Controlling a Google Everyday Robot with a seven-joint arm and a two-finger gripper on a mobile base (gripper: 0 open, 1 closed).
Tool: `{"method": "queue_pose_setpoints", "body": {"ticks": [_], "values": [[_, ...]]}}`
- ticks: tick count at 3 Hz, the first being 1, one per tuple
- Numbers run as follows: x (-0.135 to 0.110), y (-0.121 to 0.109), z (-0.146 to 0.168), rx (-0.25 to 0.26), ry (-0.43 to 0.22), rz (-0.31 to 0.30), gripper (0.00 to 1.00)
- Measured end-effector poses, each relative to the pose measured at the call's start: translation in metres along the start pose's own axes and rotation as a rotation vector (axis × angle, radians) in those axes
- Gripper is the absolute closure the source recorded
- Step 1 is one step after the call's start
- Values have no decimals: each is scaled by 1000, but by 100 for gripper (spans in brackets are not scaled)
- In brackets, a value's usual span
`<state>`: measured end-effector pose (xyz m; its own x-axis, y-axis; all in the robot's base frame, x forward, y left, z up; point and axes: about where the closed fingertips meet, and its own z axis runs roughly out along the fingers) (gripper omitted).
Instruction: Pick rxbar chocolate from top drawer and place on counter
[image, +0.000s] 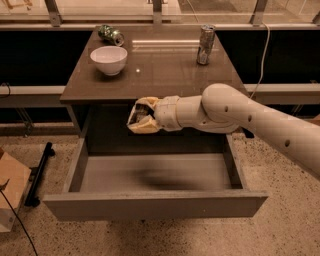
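Gripper (142, 116) hangs just in front of counter (165, 75) front edge, above open top drawer (155, 206). Arm (250, 117) crosses over drawer's right side and blocks approach from there. On counter: white bowl (108, 59) front left, crushed green can (111, 35) back left, upright silver can (205, 45) back right. Wide bare strip between bowl and silver can reaches front edge.
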<state>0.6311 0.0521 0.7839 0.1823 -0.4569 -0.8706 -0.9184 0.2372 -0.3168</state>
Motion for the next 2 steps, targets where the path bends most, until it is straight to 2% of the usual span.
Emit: {"method": "queue_pose_setpoints", "body": {"ticks": [1,2], "values": [[-1,6,2,-43,-8,-7,100],[-13,11,-7,-126,-11,-81,100]]}}
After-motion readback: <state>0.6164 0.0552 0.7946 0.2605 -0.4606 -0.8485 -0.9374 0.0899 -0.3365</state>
